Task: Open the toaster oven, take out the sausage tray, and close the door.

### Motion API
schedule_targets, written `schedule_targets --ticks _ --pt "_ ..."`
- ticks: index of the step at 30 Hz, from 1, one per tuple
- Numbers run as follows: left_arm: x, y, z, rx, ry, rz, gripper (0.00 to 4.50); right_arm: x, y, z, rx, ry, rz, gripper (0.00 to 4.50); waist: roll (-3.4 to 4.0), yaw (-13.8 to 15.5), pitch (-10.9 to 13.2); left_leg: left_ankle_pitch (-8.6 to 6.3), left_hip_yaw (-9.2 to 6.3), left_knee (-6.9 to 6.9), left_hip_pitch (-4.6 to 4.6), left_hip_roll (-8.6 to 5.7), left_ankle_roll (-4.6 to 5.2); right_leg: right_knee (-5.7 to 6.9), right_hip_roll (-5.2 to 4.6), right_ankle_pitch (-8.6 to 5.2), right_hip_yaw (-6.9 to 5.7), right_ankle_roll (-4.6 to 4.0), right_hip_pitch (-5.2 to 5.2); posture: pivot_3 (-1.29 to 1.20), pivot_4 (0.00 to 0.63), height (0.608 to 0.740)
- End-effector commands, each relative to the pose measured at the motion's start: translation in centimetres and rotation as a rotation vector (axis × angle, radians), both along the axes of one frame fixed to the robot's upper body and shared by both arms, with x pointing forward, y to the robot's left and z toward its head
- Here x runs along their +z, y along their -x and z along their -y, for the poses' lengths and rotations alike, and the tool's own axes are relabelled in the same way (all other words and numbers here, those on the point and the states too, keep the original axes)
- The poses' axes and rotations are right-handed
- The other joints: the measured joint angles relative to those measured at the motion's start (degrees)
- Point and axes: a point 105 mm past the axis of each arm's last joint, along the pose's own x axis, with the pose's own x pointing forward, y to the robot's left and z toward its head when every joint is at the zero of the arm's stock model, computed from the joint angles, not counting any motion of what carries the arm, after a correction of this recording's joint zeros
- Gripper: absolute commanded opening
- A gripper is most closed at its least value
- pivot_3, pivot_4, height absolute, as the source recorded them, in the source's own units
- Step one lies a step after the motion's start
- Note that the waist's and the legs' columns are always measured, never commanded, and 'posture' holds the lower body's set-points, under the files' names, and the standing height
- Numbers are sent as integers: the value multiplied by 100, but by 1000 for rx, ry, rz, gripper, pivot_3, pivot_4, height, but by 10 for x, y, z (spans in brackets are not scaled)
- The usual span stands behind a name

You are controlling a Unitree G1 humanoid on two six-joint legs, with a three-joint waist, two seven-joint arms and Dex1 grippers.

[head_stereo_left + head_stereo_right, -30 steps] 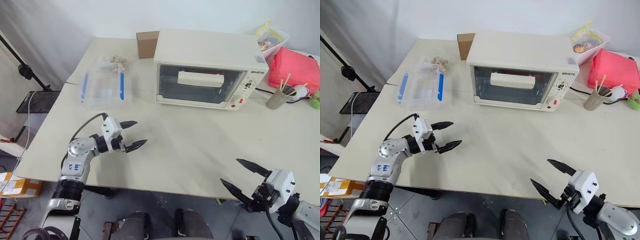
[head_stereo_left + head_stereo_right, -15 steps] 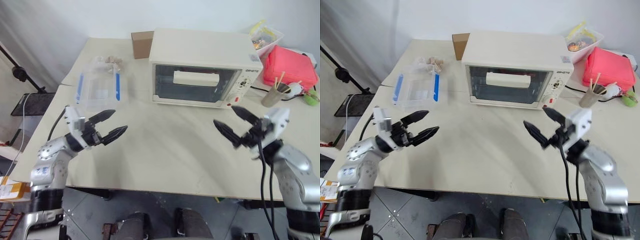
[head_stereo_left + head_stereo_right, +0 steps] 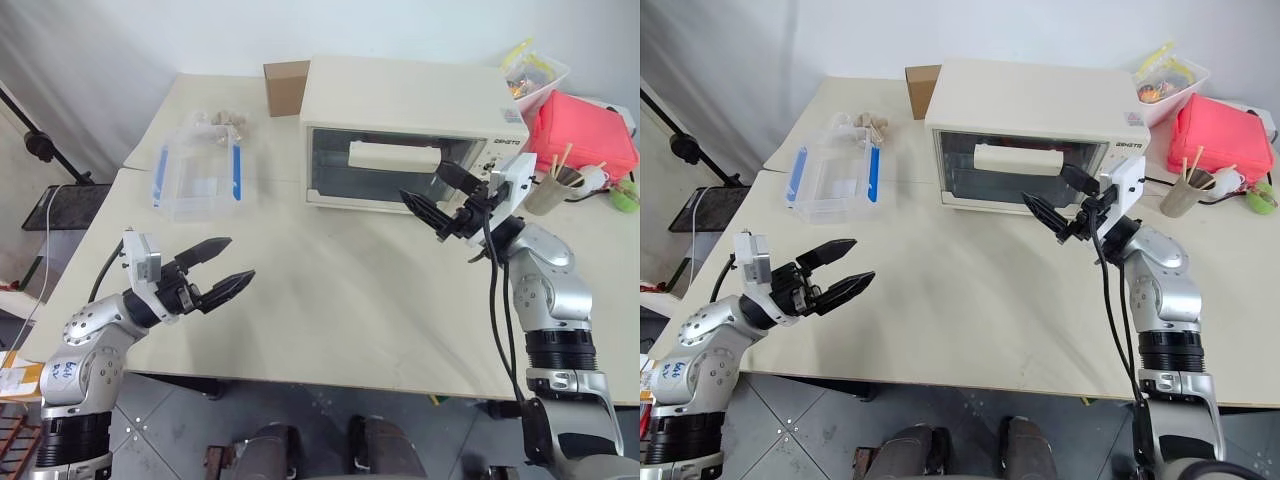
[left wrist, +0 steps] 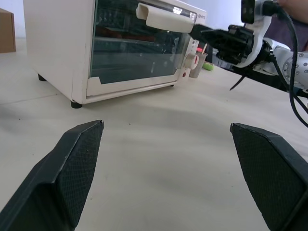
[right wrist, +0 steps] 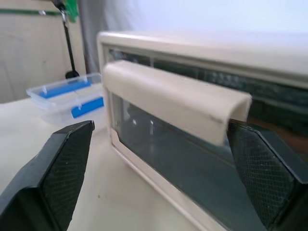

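The cream-white toaster oven (image 3: 410, 110) stands at the back of the table with its glass door (image 3: 385, 175) shut. The door's bar handle (image 5: 168, 101) runs across the top of the glass. My right gripper (image 3: 420, 183) is open just in front of the door's right part, its fingers pointing at the handle's right end without touching it. My left gripper (image 3: 240, 258) is open and empty over the table's front left, pointing toward the oven (image 4: 120, 43). The sausage tray is hidden behind the glass.
A clear plastic container with blue clips (image 3: 200, 170) sits left of the oven, and a brown cardboard box (image 3: 285, 87) behind it. A cup of sticks (image 3: 548, 192), a red pad (image 3: 580, 135) and a clear bin (image 3: 535, 75) crowd the right back corner.
My right gripper has risen from near the table's front right edge and gone forward up to the oven door. My left gripper has risen a little. Both stay open.
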Motion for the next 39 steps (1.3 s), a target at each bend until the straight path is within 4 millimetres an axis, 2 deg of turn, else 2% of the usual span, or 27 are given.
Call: schedule_targets --ticks 1,5,7,10,11,12,16,22,25,28,32,36,39 --pt "6 1 1 -5 13 22 4465 -2 22 -6 78 91 89 4500 0 2 0 0 0 0 0 0 0 -1 0 0 0 0 0 0 150 740" --pt "14 -7 1 -33 49 -13 4465 -44 49 -4 163 339 80 4500 0 18 0 -1 -2 -4 1 0 0 -4 0 0 -2 0 2 0 150 740" --pt "20 -13 2 -52 65 -23 4465 -51 52 0 163 372 85 4500 0 18 0 -1 2 1 0 -1 -1 -5 0 0 -1 0 4 0 150 740" --pt "31 -28 6 -73 76 10 3894 -49 50 2 143 375 107 4500 1 4 1 2 11 6 2 -1 -5 -1 0 0 5 0 3 0 150 740" --pt "34 -35 8 -70 81 22 3451 -49 50 3 142 384 113 4500 1 2 1 5 10 6 5 -1 -9 3 1 0 4 0 3 0 150 740" --pt "37 -42 10 -66 87 29 3338 -50 50 3 141 396 120 4500 1 7 1 5 10 6 6 -1 -9 6 2 0 3 0 2 0 150 740" --pt "43 -64 28 -75 67 69 2107 -55 50 5 141 427 132 4500 0 28 1 4 8 5 7 -1 -8 9 5 0 -1 0 2 0 150 740" --pt "52 -113 88 -96 72 100 112 -59 49 9 122 452 144 4500 -13 84 9 8 7 23 -7 -8 0 5 9 1 -14 3 4 0 150 740" --pt "51 -126 104 -84 65 110 48 -60 52 12 113 459 144 4500 -14 55 9 9 12 25 -11 -9 3 0 10 3 -13 5 3 0 150 740" --pt "41 -125 121 -144 36 99 48 -65 57 14 92 461 137 4500 -14 18 10 10 14 16 -9 -2 3 1 16 3 -21 5 -3 0 150 740" --pt "31 -122 132 -188 9 92 48 -75 69 25 25 455 107 4500 -17 73 11 10 11 18 -11 0 2 4 16 3 -37 5 -4 0 150 740" --pt "19 -116 132 -229 -46 93 48 -94 97 58 -124 457 17 4500 -19 187 12 10 9 27 -17 -12 5 0 6 4 -29 9 -1 0 150 740" --pt "9 -112 129 -246 -86 90 48 -99 113 80 -229 465 -26 4500 -18 190 12 9 4 30 -20 -15 7 -10 3 8 -21 15 4 0 150 740"
